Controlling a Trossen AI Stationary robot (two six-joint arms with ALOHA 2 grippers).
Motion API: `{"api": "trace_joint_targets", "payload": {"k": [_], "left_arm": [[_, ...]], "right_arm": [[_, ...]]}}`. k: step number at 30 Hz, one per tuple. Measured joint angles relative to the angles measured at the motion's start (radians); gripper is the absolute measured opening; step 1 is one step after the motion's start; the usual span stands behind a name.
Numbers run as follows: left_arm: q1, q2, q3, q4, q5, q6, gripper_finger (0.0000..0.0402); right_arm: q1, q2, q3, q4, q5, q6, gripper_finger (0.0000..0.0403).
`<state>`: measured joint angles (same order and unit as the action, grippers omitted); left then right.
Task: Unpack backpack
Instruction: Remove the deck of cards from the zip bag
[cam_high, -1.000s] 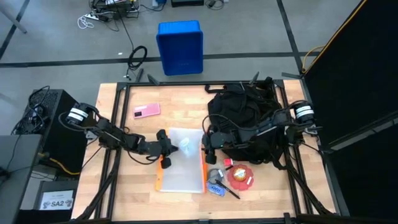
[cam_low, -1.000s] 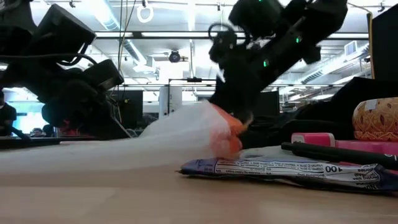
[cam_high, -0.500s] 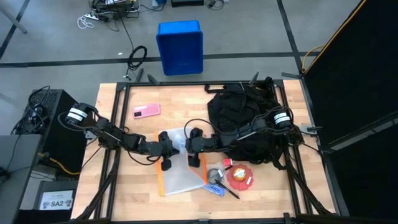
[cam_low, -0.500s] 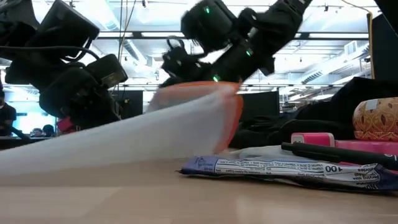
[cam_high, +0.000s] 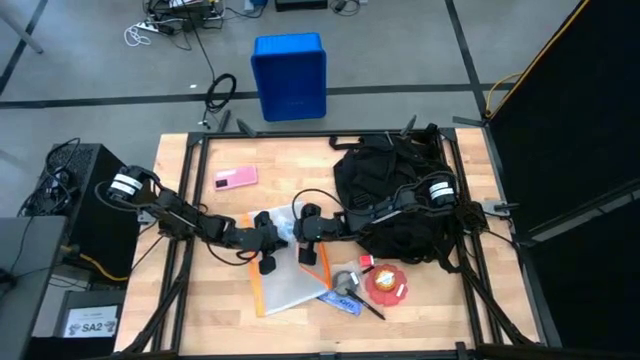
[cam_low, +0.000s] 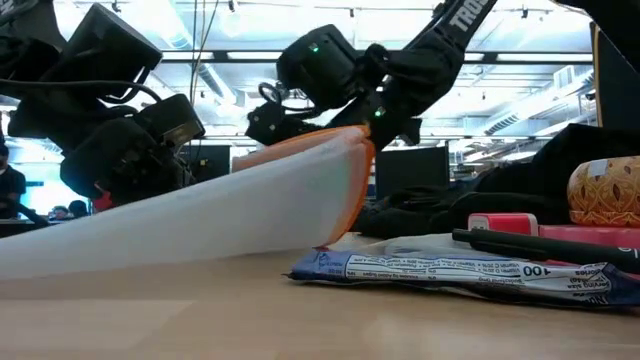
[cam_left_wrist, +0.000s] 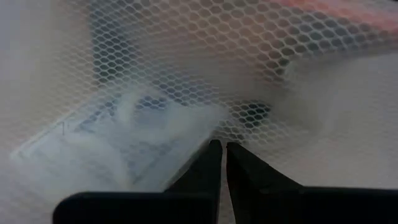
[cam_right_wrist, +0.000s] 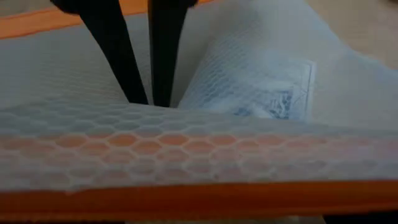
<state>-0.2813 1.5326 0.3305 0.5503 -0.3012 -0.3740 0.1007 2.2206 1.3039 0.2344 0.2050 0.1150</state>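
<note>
The large black soft fabric backpack (cam_high: 395, 200) sits on the wooden worktop (cam_high: 200, 310) at the right; beside it the left claw (cam_high: 267, 243) is pressed together, pinching the translucent mesh pouch with orange edging (cam_high: 290, 285); the right claw (cam_high: 308, 243) hangs spread at the pouch's raised edge; I'd lay the pouch flat, clear of the red round pack (cam_high: 386, 283) and the blue wrapper (cam_high: 346, 302).

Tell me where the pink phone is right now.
In the high view, the pink phone lies flat near the table's far left corner, apart from the mesh pouch and left of the backpack.
</note>
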Motion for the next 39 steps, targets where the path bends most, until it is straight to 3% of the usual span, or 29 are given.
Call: {"api": "trace_joint_targets", "payload": {"k": [5, 12, 19, 24, 29, 39], "left_arm": [[0.000, 0.000, 0.000, 0.000, 0.005, 0.000, 0.0001], [0.001, -0.008, 0.001, -0.022, 0.061, 0.017, 0.0001], [-0.008, -0.135, 0.002, -0.215, 0.110, -0.026, 0.0001], [-0.042, -0.225, 0.002, -0.374, 0.039, -0.082, 0.0001], [-0.060, -0.228, 0.003, -0.489, -0.004, -0.178, 0.0001], [-0.060, -0.218, -0.031, -0.480, -0.026, -0.260, 0.0001]], "right_arm": [[-0.002, 0.016, 0.019, -0.006, 0.001, -0.004, 0.0357], [-0.002, 0.018, 0.024, -0.027, 0.008, -0.001, 0.0279], [0.005, 0.019, 0.024, -0.039, 0.015, 0.015, 0.0279], [0.015, 0.006, 0.020, -0.048, 0.018, 0.021, 0.0279], [0.026, -0.032, 0.016, -0.101, 0.019, 0.018, 0.0279], [0.054, -0.134, 0.015, -0.300, 0.028, 0.023, 0.0279]]}}
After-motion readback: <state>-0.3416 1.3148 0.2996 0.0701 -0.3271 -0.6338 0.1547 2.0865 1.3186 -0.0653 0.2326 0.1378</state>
